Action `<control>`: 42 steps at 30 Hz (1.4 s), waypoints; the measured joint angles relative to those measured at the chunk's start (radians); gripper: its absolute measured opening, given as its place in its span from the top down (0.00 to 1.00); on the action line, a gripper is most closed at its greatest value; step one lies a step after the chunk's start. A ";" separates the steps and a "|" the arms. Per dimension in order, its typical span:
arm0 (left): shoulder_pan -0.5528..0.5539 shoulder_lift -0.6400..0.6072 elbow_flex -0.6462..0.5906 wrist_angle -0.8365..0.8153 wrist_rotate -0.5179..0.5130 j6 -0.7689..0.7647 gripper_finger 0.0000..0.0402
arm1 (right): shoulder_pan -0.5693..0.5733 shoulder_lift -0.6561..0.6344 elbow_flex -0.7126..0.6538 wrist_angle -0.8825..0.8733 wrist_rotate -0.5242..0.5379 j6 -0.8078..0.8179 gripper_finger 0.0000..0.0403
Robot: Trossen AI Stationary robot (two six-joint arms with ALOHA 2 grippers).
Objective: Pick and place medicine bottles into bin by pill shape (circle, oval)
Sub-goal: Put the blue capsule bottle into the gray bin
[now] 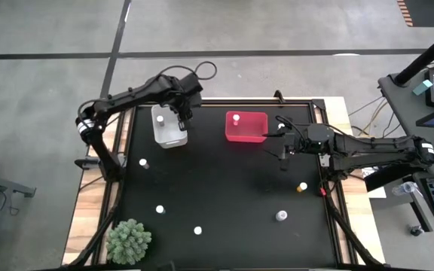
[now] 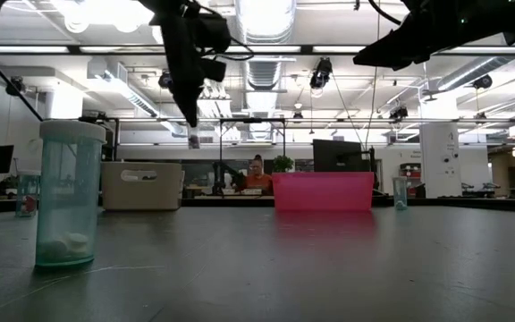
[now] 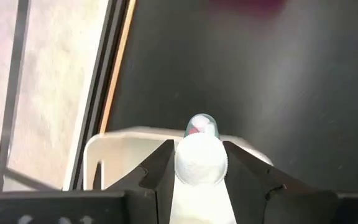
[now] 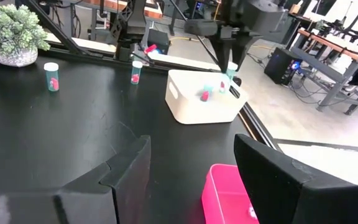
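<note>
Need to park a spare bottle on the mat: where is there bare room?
Widest free patch: mat centre, below the red bin and white bin, above the front bottles. Bare too left of the right tool. Crowded: over the white bin, where the left tool holds a bottle; front-left corner by the plant.

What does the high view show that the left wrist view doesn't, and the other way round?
Only the high view shows the plant, loose bottles on the black table and the open right hand. Only the left wrist view shows the left hand shut on a white-capped bottle. Both show the whitish bin under that hand.
</note>
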 joint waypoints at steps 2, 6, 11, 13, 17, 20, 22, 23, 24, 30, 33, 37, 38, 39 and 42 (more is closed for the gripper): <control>0.025 0.000 -0.004 -0.004 0.000 0.013 0.75 | 0.000 0.000 0.000 0.000 0.000 0.000 0.44; 0.078 0.000 -0.010 -0.018 0.000 0.015 0.75 | 0.000 0.000 0.000 0.000 0.000 0.000 0.44; 0.139 0.000 -0.041 -0.013 0.000 0.015 0.75 | 0.000 0.000 0.000 0.000 0.000 0.000 0.44; 0.158 0.000 -0.066 -0.011 0.001 0.015 0.75 | 0.000 0.000 0.000 0.000 0.000 0.000 0.44; 0.186 0.000 -0.113 0.024 0.001 0.014 0.75 | 0.000 0.000 0.000 0.000 0.000 -0.002 0.44; 0.195 0.000 -0.144 0.079 0.001 0.007 0.75 | 0.000 0.000 0.000 0.000 0.000 -0.002 0.44; 0.199 0.000 -0.157 0.095 0.003 -0.006 0.75 | 0.000 0.000 0.000 0.000 0.000 -0.001 0.44; 0.201 0.000 -0.162 0.104 0.003 -0.010 0.75 | 0.000 0.000 0.000 0.000 0.000 -0.001 0.44; 0.203 0.000 -0.167 0.109 0.002 -0.012 0.75 | 0.000 0.000 0.000 0.000 0.000 -0.001 0.44; 0.206 0.000 -0.207 0.162 0.002 -0.021 0.75 | 0.000 0.000 0.000 0.000 0.000 -0.002 0.44; 0.210 0.000 -0.236 0.182 0.003 -0.029 0.75 | 0.000 0.000 0.000 0.000 0.000 -0.002 0.44; 0.215 0.000 -0.267 0.220 0.002 -0.034 0.75 | 0.000 0.000 0.000 0.000 0.000 -0.003 0.44; 0.216 0.000 -0.276 0.232 0.002 -0.034 0.75 | 0.000 0.000 0.000 0.000 0.000 -0.003 0.44; 0.215 0.000 -0.283 0.238 0.002 -0.034 0.75 | 0.000 0.000 0.000 0.000 0.000 -0.003 0.44; 0.215 0.000 -0.309 0.255 0.003 -0.034 0.75 | 0.000 0.000 0.000 0.000 0.000 -0.003 0.44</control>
